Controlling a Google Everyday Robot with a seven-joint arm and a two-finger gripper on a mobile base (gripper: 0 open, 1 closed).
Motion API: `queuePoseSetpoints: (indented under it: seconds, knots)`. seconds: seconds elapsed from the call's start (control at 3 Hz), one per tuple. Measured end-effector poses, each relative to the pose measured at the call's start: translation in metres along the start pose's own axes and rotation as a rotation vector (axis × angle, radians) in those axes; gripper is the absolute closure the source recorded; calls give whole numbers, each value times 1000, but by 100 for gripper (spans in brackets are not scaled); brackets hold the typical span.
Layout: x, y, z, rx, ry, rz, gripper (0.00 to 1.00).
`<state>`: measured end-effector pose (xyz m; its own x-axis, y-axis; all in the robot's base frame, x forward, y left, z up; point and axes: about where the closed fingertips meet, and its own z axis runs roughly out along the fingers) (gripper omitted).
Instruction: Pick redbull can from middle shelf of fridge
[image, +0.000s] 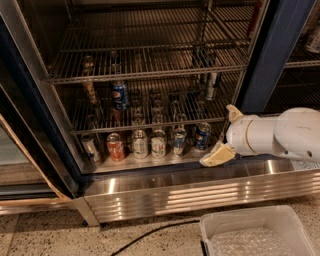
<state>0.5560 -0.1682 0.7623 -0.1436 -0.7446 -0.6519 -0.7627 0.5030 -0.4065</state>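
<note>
The slim, tall silver-and-blue redbull can (213, 85) stands upright at the right end of the wire-grid middle shelf (100, 120), above and deeper inside the dark-blue-framed fridge (270, 55) than the white gripper (216, 135), whose tan fingers (216, 156) are spread, empty.

The middle shelf (150, 119) of the fridge (272, 55) is carrying a blue soda can (119, 95) at the left and the slim redbull can (212, 85) at the right, both upright, with dimmer cans between them. Below it, the fridge's bottom shelf is bearing a front row of upright cans, a red can (115, 146) among them. The pincer (221, 134) is hanging at that shelf's right end, fingers spread, just beside the row's last can (201, 136). The speckled floor (35, 235) is carrying a white bin (240, 216) and a black cable (160, 229).
</note>
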Motion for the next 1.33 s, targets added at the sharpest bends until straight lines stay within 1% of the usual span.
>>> queuePoseSetpoints:
  seconds: [0.33, 0.67, 1.33]
  knots:
    - [-2, -5, 8, 42, -21, 25, 0]
    - [-1, -18, 15, 103, -48, 59, 0]
    - [-6, -47, 31, 192, -112, 107, 0]
